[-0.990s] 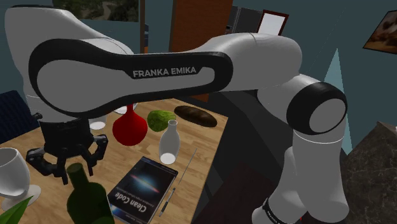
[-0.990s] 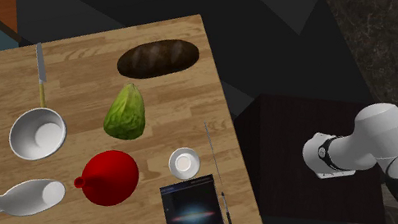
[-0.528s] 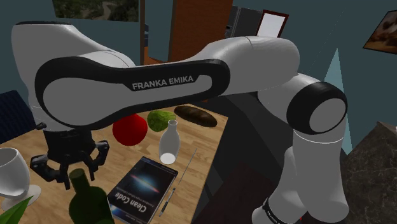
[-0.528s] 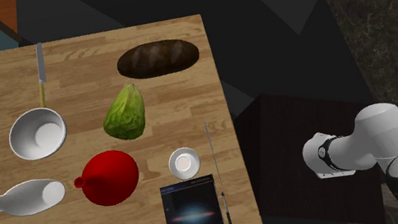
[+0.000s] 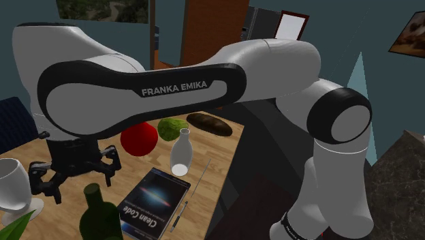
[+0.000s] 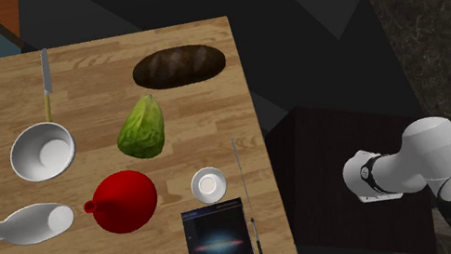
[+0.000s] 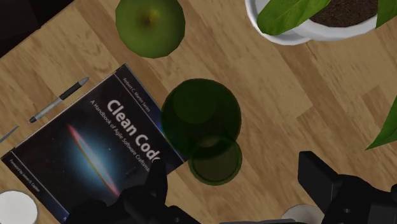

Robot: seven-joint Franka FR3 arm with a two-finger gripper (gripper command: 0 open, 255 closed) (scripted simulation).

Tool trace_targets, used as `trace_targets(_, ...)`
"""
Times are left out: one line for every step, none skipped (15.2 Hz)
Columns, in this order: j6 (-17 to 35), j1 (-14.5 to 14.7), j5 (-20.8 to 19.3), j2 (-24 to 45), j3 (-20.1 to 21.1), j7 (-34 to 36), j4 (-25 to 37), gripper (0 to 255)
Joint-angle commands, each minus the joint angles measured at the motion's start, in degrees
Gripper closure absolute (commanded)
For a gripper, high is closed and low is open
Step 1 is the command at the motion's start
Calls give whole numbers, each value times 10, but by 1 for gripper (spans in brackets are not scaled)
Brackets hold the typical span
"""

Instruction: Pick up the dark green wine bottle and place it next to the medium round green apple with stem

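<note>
Your claw (image 7: 235, 173) hung open straight above the dark green bottle (image 7: 201, 118), which stood upright just off one short edge of the book (image 7: 83, 149). The bottle's mouth sat between the two black fingers (image 7: 153, 186), nearer one than the other, and neither touched it. The green apple (image 7: 150, 25) lay near the book's corner on that same side, apart from the bottle with bare wood between. A pen (image 7: 58, 100) lay alongside the book's long edge, with a thin rod (image 5: 201, 178) just past it. A white pot (image 7: 305, 35) of soil and leaves stood across the bottle from the book, and a wine glass (image 5: 13, 187) stood on that side too. Farther up the table (image 6: 6, 103) from the book you had a white vase (image 5: 179, 153), a red vase (image 5: 139, 138), a lettuce (image 5: 174, 127) and a loaf (image 5: 210, 123), all well apart from the claw. The table ended just past the book's pen side, toward the stand (image 6: 338, 178). Open wood lay between book, apple and pot.
</note>
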Motion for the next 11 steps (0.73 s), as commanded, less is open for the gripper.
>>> trace_targets(0, 0, 0, 0, 0, 0, 0, 0)
trace_targets(-19, 0, 0, 0, 0, 0, 20, 0)
trace_targets(-39, 1, 0, 2, 0, 0, 41, 0)
trace_targets(-60, 2, -1, 4, 0, 0, 64, 0)
trace_targets(-77, 2, -2, 7, 0, 1, 84, 0)
trace_targets(-77, 2, -2, 7, 0, 1, 84, 0)
trace_targets(-77, 2, -2, 7, 0, 1, 83, 0)
trace_targets(-77, 2, -2, 7, 0, 1, 84, 0)
trace_targets(-77, 2, -2, 7, 0, 1, 84, 0)
trace_targets(-77, 2, -2, 7, 0, 1, 84, 0)
trace_targets(-77, 2, -2, 7, 0, 1, 84, 0)
